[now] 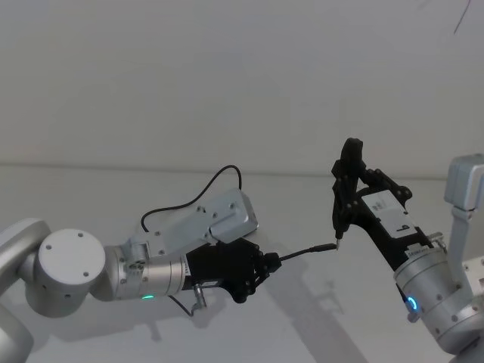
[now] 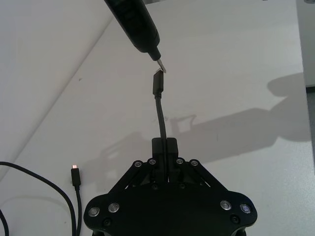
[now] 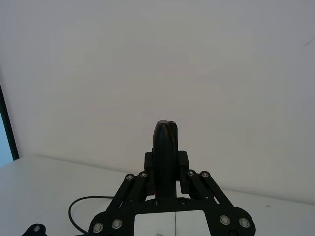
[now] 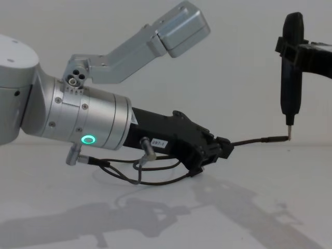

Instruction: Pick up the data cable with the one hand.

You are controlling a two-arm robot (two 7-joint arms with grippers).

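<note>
Left gripper point(image 4: 224, 147) clamped data cable point(image 4: 257, 139) near its plug, held it raised above desk point(image 1: 302, 318). Right gripper point(image 1: 346, 195) gripped slim black tool point(image 4: 290, 67) upright, its tip just beside plug.

The cable point(image 1: 306, 251) is thin and black. One end is clamped between the fingers of the left gripper point(image 1: 266, 262), and a short stiff length juts straight out, raised off the table point(image 1: 318, 318), ending in a slim plug point(image 2: 157, 82). The rest curls loosely behind the gripper on the table, and its other plug point(image 2: 75, 176) lies flat there with a small orange glow at its tip.
</note>
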